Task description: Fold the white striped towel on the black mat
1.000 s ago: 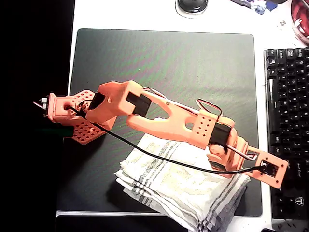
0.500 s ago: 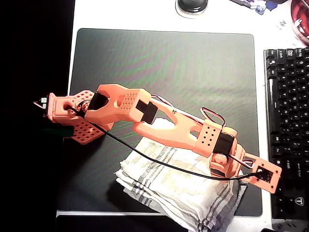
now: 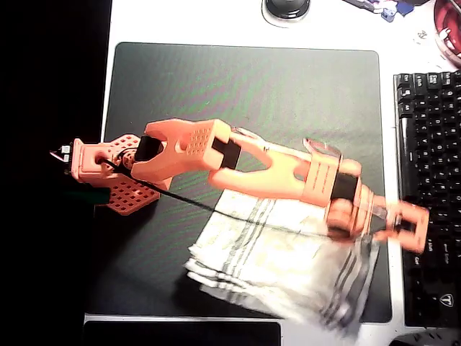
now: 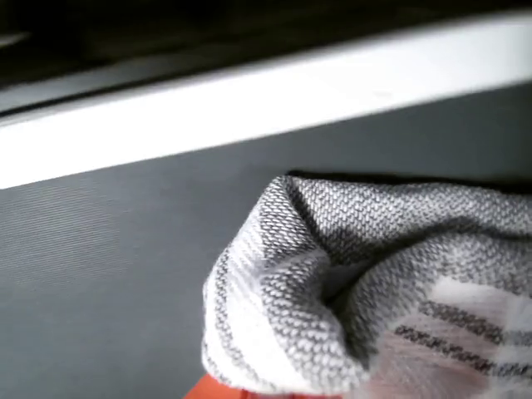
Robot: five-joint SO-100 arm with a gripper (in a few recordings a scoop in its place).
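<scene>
- Since a second ago the orange arm [image 3: 252, 162] has swung its wrist up the overhead picture and slightly right, and the white striped towel [image 3: 288, 267] has gone with it: its right side is now smeared with motion blur and stretched toward the keyboard [image 3: 428, 187], where before it lay as a still, rumpled stack.
- Close up in the wrist view, a bunched corner of the towel [image 4: 332, 283] fills the lower right, pulled into a tight fold just above a sliver of orange at the bottom edge; I judge the jaws to be closed on that corner, though the fingers themselves are hidden by cloth.
- Overhead, the gripper [image 3: 392, 220] sits at the towel's upper right edge, over the right margin of the black mat [image 3: 245, 86].
- The towel covers the lower middle and lower right of the mat, its bottom edge reaching the mat's lower border.
- Farther off, the upper half of the mat is bare, unchanged from earlier, and the pale bench [image 3: 187, 21] lies beyond it.
- My reading: the folded towel is being straightened on the mat, dragged and turned as a whole by its corner.
</scene>
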